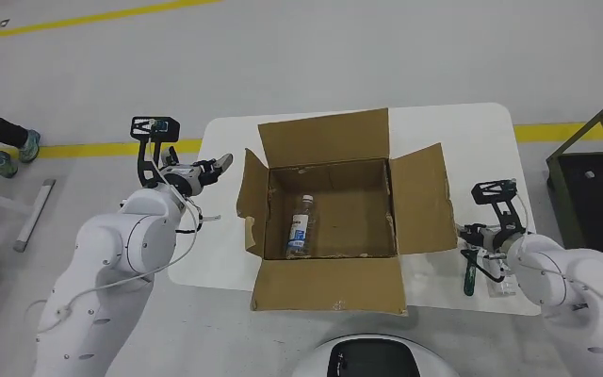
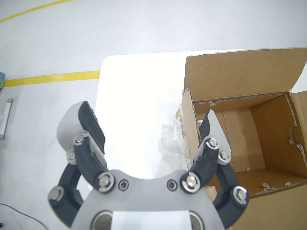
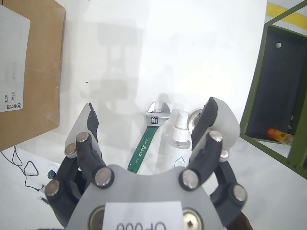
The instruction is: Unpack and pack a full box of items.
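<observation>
An open cardboard box (image 1: pixel 325 137) stands in the middle of the white table (image 1: pixel 452 127). A clear water bottle (image 1: pixel 300 226) lies on the box floor near its left wall. Right of the box lie a green-handled wrench (image 3: pixel 146 140) and a white spray bottle (image 3: pixel 181 140), side by side; in the top view the wrench (image 1: pixel 468 273) sits near the table's front edge. My right gripper (image 3: pixel 151 105) hangs open just above these two, holding nothing. My left gripper (image 2: pixel 146 111) is open and empty over the table left of the box (image 2: pixel 239 84).
A crumpled bit of clear plastic (image 2: pixel 168 135) lies against the box's left flap. A round metal item (image 3: pixel 194 120) peeks from behind a right finger. A dark green cabinet (image 3: pixel 263 84) stands off the table's right edge with an orange item (image 3: pixel 279 135) inside.
</observation>
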### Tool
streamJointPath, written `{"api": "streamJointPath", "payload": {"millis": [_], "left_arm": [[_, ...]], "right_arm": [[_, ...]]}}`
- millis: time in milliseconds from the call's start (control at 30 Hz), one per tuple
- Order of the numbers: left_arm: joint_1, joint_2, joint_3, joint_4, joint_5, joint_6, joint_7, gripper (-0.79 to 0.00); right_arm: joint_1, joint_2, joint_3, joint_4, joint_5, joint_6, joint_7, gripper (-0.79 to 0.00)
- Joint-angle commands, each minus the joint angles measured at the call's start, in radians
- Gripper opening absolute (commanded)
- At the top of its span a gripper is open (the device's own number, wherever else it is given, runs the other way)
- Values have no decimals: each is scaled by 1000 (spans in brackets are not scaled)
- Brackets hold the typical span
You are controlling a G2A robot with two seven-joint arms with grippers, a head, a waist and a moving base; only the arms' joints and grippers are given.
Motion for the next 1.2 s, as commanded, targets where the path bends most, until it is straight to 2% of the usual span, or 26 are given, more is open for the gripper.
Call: {"api": "streamJointPath", "payload": {"millis": [0, 233, 300, 567, 667, 900, 1167], "left_arm": [[0, 0, 0, 0, 0, 0, 0, 0], [0, 0, 0, 0, 0, 0, 0, 0], [0, 0, 0, 0, 0, 0, 0, 0], [0, 0, 0, 0, 0, 0, 0, 0], [0, 0, 0, 0, 0, 0, 0, 0], [0, 0, 0, 0, 0, 0, 0, 0], [0, 0, 0, 0, 0, 0, 0, 0]], "right_arm": [[0, 0, 0, 0, 0, 0, 0, 0], [-8, 0, -5, 5, -13, -5, -11, 0], [-5, -1, -12, -9, -30, 28, 5, 0], [73, -3, -9, -28, -14, 167, 298, 0], [100, -2, -10, -35, -22, 186, 394, 0], [90, -9, 0, -17, -35, 113, 468, 0], [72, -17, 4, -19, -19, 113, 468, 0]]}}
